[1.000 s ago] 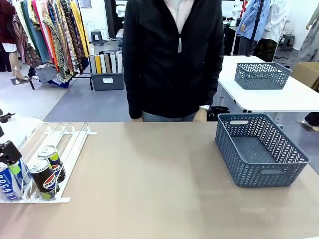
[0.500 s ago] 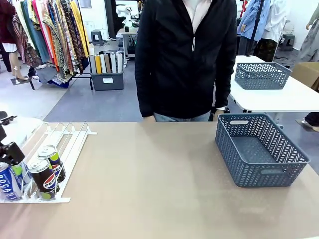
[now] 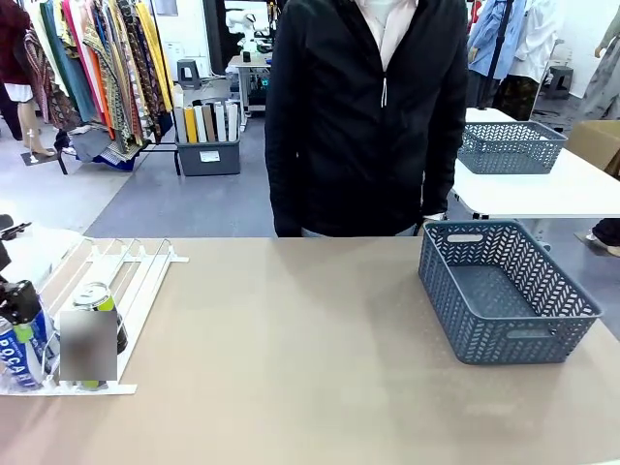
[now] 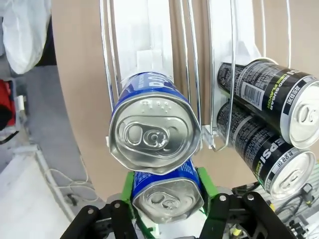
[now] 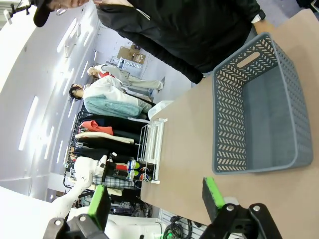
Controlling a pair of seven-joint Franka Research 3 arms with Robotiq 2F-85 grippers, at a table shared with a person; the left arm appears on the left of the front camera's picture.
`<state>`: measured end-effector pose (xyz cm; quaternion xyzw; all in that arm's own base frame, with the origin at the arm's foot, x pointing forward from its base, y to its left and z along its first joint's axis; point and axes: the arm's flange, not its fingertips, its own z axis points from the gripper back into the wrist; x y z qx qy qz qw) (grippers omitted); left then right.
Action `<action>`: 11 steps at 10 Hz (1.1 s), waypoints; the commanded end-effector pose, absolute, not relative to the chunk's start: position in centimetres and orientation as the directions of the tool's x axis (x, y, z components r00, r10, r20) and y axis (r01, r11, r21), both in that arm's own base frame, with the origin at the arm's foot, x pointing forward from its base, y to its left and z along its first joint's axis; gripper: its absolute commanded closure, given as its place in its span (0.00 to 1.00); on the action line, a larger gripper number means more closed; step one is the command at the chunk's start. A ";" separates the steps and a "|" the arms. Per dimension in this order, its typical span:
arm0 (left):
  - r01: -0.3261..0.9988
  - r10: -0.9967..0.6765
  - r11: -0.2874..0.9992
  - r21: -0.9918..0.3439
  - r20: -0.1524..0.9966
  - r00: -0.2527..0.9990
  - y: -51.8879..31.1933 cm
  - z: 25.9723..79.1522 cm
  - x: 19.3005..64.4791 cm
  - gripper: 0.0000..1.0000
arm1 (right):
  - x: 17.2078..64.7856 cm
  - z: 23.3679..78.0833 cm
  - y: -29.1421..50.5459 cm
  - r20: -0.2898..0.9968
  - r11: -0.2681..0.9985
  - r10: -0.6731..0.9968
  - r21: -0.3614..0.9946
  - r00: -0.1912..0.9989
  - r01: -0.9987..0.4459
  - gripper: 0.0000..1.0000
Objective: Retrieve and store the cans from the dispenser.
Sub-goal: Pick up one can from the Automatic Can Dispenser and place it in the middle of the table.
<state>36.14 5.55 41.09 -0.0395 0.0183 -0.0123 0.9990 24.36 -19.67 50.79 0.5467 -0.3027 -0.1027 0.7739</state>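
Note:
The white dispenser (image 3: 136, 266) slopes down toward the table's near left corner. In its low end my left gripper (image 3: 21, 308) is shut on the front blue can (image 3: 14, 356). Up close, the green pads (image 4: 205, 180) press both sides of that blue can (image 4: 167, 196), and a second blue can (image 4: 154, 132) lies just behind it in the same lane. Two black cans (image 4: 271, 107) lie in the neighbouring lane; one black can (image 3: 100, 300) shows its silver top. My right gripper (image 5: 155, 196) hangs open above the table with nothing between its fingers.
A dark grey mesh basket (image 3: 504, 291) stands at the table's right side, also seen as the basket (image 5: 227, 114). A person in a black jacket (image 3: 358, 116) stands at the far edge. Another basket (image 3: 509, 145) sits on a white table behind.
My left gripper's jaws have closed from wide open onto the front blue can. The person has shifted a little to the right.

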 end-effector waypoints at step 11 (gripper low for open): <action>0.162 -0.109 0.980 -0.116 0.368 0.923 7.3 58.3 26.6 1.00 | 24.6 50.9 -19.7 0.383 0.379 -0.489 0.902 0.784 -0.205 0.00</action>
